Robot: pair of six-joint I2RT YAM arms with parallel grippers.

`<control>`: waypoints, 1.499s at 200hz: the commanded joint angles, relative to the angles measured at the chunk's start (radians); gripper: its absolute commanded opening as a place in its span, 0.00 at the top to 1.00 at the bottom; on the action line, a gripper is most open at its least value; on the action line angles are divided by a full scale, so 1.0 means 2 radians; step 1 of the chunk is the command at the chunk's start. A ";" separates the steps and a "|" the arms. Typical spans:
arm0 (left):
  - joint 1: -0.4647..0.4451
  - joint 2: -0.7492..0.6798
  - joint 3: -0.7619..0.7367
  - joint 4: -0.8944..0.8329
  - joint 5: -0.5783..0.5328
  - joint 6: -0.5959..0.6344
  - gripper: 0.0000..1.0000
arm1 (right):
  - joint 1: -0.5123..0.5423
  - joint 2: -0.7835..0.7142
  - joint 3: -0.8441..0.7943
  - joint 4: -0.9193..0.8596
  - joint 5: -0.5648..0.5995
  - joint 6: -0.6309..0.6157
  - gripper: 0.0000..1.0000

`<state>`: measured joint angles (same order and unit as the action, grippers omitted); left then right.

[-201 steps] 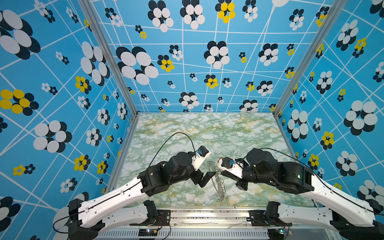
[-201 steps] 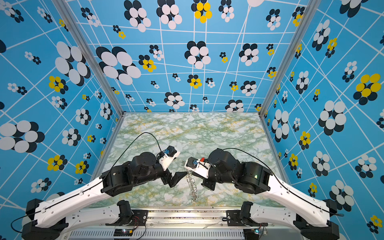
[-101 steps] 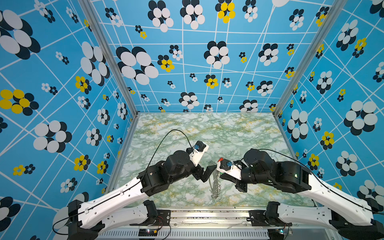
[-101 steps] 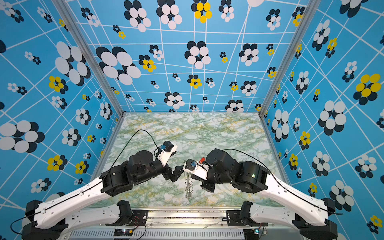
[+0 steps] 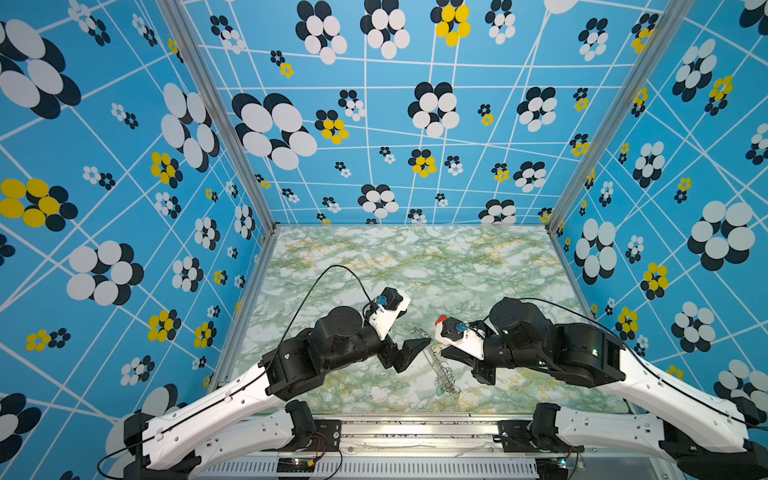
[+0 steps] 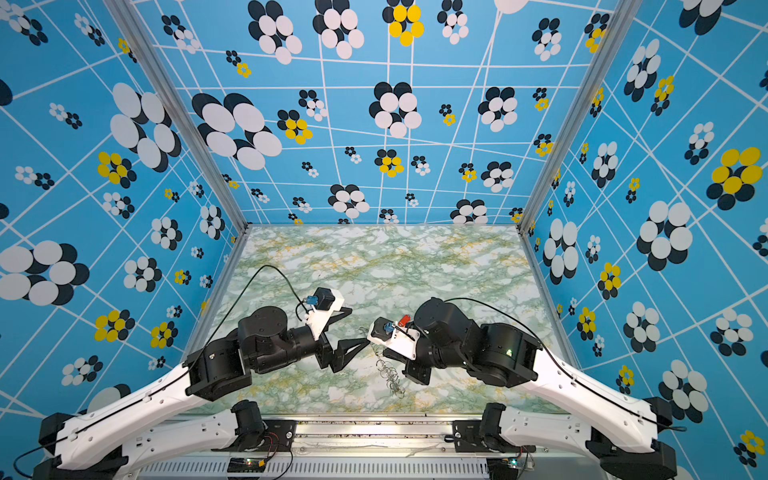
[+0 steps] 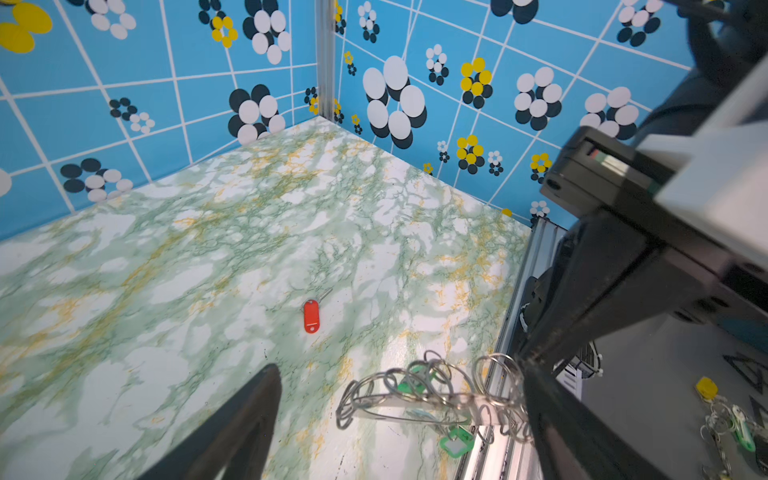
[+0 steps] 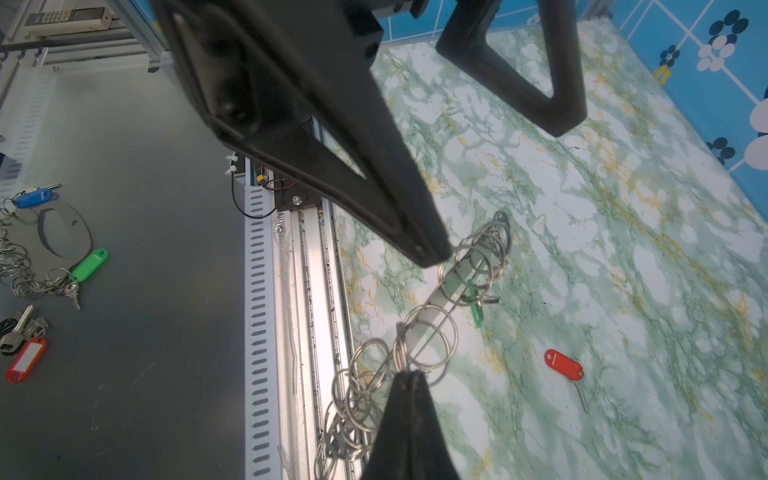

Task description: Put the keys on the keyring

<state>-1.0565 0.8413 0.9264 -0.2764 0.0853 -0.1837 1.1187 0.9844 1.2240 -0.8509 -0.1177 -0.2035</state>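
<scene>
The right claw [image 8: 409, 376] clenches the keyring [image 8: 455, 286]; left claw [image 7: 399, 365], released, straddles it, seemingly touching.

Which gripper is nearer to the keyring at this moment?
Right. The right gripper is shut on a wire ring of the keyring. The left gripper is open, one finger on each side of the keyring, not closed on it.

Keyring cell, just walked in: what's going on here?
The right gripper is shut on the keyring, holding it up on edge over the table. The left gripper is open, its fingers straddling the keyring without gripping it. A green tag hangs from the rings. The red-tagged key lies loose on the table, not yet on a ring.
</scene>
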 commanded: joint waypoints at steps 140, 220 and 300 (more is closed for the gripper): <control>-0.047 0.066 0.035 -0.016 0.089 0.073 0.77 | -0.003 -0.012 0.009 0.013 0.008 0.020 1.00; -0.050 0.050 0.005 0.026 0.078 0.067 0.69 | -0.005 -0.027 0.000 0.041 -0.004 0.036 1.00; -0.050 0.059 0.002 0.052 0.084 0.071 0.84 | -0.006 -0.024 -0.006 0.049 -0.015 0.035 1.00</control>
<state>-1.1522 0.9482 0.9382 -0.2165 0.2283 -0.0555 1.1103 0.9447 1.2179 -0.8223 -0.1326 -0.1444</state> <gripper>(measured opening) 0.212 0.046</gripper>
